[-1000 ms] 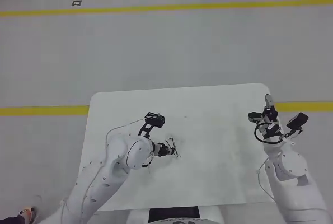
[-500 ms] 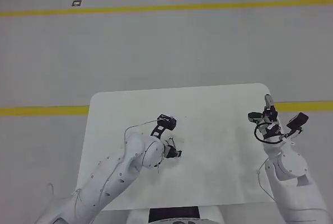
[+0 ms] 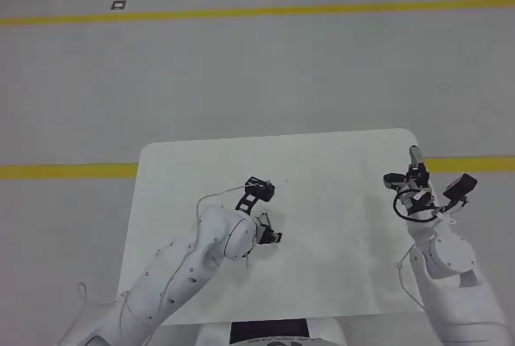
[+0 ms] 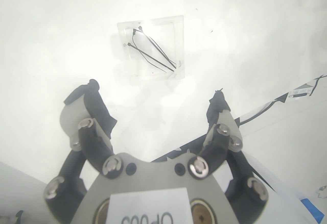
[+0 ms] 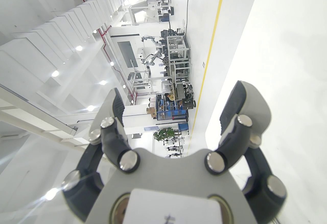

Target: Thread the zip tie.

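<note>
Left claw (image 4: 155, 89), spread wide, hangs just short of the thin black zip ties (image 4: 153, 52) (at least three, I think) lying slantwise in a clear square tray (image 4: 180, 44) mid white tabletop (image 3: 326, 173), way nearer than the equally spread right claw (image 5: 178, 95) out at 3 o'clock.

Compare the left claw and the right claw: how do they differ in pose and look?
The left claw points down at the table, toward the tray of zip ties; the right claw points out at the room. The left claw's fingertips are wrapped in black material; the right claw's have plain black pads. Both are open and empty.
</note>
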Available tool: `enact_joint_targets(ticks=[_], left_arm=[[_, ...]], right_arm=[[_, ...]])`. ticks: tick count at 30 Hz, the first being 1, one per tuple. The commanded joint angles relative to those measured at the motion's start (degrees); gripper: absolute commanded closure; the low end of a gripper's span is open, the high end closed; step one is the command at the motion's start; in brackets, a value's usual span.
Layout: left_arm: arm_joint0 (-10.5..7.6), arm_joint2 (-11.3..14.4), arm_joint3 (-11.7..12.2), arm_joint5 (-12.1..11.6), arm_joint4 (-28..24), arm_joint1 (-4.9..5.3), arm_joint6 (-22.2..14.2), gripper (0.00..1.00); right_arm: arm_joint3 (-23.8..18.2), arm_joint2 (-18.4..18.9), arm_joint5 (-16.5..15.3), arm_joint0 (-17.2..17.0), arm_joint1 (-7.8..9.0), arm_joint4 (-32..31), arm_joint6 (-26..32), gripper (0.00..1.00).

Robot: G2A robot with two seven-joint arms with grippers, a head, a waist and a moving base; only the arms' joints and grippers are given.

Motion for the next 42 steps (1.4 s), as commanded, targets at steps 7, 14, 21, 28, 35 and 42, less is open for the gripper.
enact_joint_targets(ticks=[7,14,21,28,35,42], left_arm=[[1.68,1.3,2.3,0.0,6.1,-2.38,0.0,0.00],[2.62,1.3,1.1,0.0,9.0,-3.33,0.0,0.00],[2.68,1.4,1.2,-0.1,9.2,-3.33,0.4,0.00],[5.15,-1.4,0.8,0.0,10.6,-4.28,2.7,0.00],[5.82,-1.6,-0.4,0.0,11.2,-4.64,3.4,0.00],[7.06,-3.6,0.5,0.0,8.2,-4.78,6.7,0.00]], right_arm=[[0.0,0.0,0.0,0.0,0.00,0.0,0.0,0.00],[0.0,0.0,0.0,0.0,0.00,0.0,0.0,0.00],[0.0,0.0,0.0,0.0,0.00,0.0,0.0,0.00],[0.0,0.0,0.0,0.0,0.00,0.0,0.0,0.00],[0.0,0.0,0.0,0.0,0.00,0.0,0.0,0.00],[0.0,0.0,0.0,0.0,0.00,0.0,0.0,0.00]])
